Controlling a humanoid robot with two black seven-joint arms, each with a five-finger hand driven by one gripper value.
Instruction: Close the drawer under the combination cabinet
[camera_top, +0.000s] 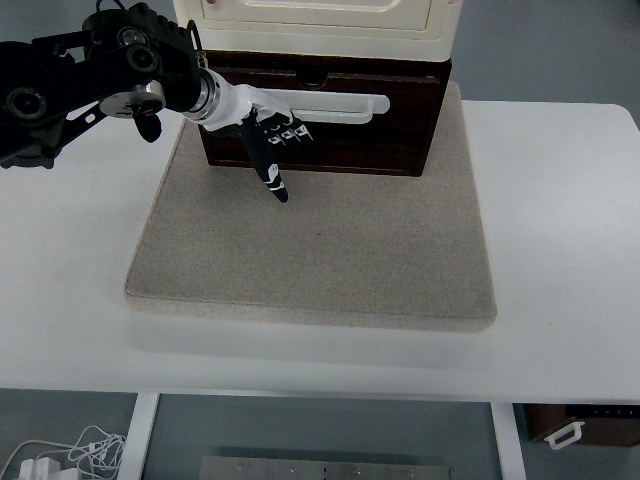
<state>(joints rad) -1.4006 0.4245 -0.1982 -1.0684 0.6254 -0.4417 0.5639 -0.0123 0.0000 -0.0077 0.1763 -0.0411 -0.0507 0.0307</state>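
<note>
The dark brown drawer (360, 125) sits under the cream cabinet (320, 22) at the back of the mat. Its front is flush with the cabinet base, and it has a white bar handle (335, 103). My left hand (272, 145) lies against the drawer front just below the handle's left part. Its fingers (290, 135) are open against the wood and the thumb (270, 168) points down toward the mat. It holds nothing. The right arm is out of view.
The cabinet stands on a grey-beige mat (320, 240) on the white table (560, 230). My black left arm (90, 80) comes in from the upper left, beside the cabinet's left side.
</note>
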